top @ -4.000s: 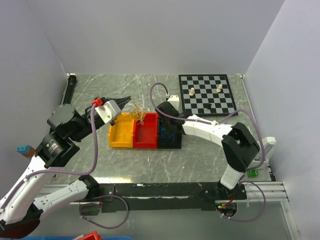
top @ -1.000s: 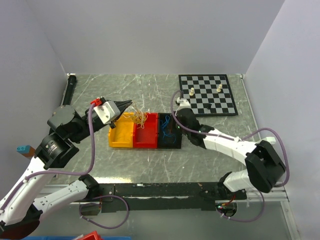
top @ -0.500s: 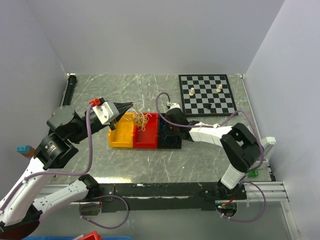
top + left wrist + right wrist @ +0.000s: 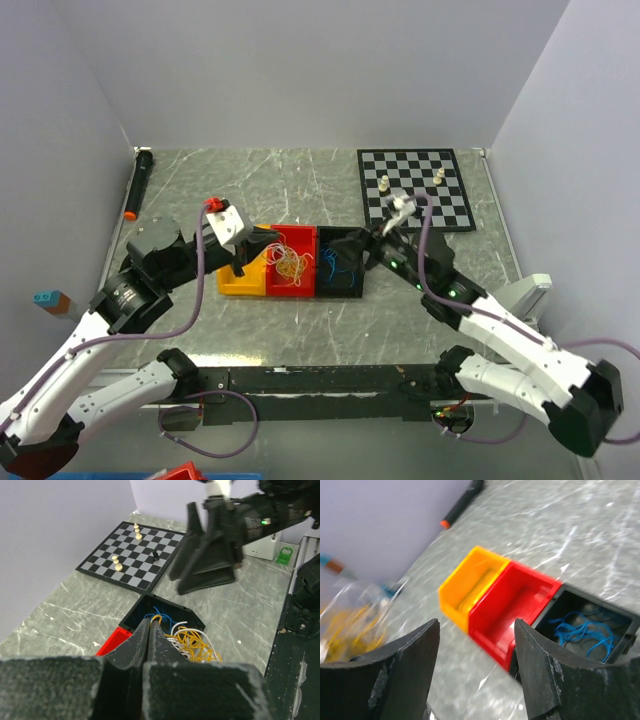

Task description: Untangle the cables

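Observation:
A clump of yellow-orange and white cables (image 4: 290, 258) hangs over the red bin (image 4: 287, 291). My left gripper (image 4: 266, 247) is shut on it. In the left wrist view the left gripper (image 4: 151, 623) pinches a yellow-orange loop, and the rest of the clump (image 4: 194, 642) dangles to its right. Blue cables (image 4: 332, 262) lie loose in the black bin (image 4: 346, 292); the right wrist view shows these blue cables (image 4: 582, 630) too. My right gripper (image 4: 369, 250) hovers at that bin's right side, open and holding nothing. In its own view the right gripper (image 4: 476, 625) is spread wide.
Yellow bin (image 4: 233, 282), red bin and black bin stand in a row at mid-table. A chessboard (image 4: 420, 190) with a few pieces lies at the back right. A black marker with an orange tip (image 4: 137, 185) lies along the left wall.
My right gripper has opened and risen at the right side of the black bin, where blue cables lie. My left gripper has moved right and lower with the clump, over the red bin.

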Motion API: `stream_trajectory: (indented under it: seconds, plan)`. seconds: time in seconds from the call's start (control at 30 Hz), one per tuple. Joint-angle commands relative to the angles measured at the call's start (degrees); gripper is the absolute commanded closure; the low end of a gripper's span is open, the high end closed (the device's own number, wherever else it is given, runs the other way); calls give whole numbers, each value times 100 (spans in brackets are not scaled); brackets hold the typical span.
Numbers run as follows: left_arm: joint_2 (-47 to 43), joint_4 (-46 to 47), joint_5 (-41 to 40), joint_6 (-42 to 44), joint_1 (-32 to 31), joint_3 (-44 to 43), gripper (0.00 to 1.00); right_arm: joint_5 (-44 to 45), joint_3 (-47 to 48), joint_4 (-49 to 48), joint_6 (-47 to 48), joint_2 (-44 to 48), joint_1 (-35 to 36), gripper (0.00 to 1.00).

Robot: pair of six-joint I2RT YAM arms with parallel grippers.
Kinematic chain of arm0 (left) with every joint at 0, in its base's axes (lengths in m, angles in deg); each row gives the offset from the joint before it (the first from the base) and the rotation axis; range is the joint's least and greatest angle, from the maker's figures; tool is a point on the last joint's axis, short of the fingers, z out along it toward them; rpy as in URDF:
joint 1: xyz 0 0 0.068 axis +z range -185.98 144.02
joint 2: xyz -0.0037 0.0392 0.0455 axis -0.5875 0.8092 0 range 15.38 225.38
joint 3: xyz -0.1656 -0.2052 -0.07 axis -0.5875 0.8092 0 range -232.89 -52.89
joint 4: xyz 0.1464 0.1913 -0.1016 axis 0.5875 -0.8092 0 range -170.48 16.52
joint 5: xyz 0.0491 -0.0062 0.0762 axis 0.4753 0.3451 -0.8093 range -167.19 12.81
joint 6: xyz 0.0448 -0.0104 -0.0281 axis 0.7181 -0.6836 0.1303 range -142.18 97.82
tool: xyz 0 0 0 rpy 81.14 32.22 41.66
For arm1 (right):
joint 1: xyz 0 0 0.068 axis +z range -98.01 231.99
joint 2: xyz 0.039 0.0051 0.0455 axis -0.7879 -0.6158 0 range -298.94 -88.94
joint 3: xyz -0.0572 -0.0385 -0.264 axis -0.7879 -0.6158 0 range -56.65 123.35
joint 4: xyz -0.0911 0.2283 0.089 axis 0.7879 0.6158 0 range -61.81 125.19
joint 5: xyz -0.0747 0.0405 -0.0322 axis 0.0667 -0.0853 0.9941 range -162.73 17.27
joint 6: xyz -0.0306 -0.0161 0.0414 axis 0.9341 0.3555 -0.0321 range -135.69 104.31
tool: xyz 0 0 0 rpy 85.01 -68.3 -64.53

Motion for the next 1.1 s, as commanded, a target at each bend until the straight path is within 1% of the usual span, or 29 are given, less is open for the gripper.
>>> stream_trajectory:
  seconds: [0.0,0.1,0.2,0.3,0.53,0.7,0.83,0.93,1.0,1.07]
  plan:
    - [50,222,252,-167,10,-29,99,-879,-613,-330,138,784,-6,32]
    - [130,275,270,-140,19,-29,99,-1328,-650,-567,24,1023,-6,33]
    - [191,301,314,-105,11,-55,99,-1688,-431,-699,-47,927,38,33]
    - [235,328,288,-96,10,-55,99,-1847,-219,-813,-91,786,125,33]
    - [288,389,253,-52,10,-37,99,-1813,62,-1086,-65,356,608,34]
    - [288,424,253,-34,19,-29,99,-1699,457,-1095,-47,-119,855,39]
    - [306,425,244,1,10,-81,99,-1663,634,-1139,-143,-444,899,49]
    - [279,424,200,27,11,-99,99,-1541,660,-1130,-188,-568,934,61]
    - [262,424,191,45,10,-99,99,-1462,625,-1060,-205,-577,943,74]
    - [227,424,174,97,19,-116,99,-1374,512,-1016,-240,-533,943,88]
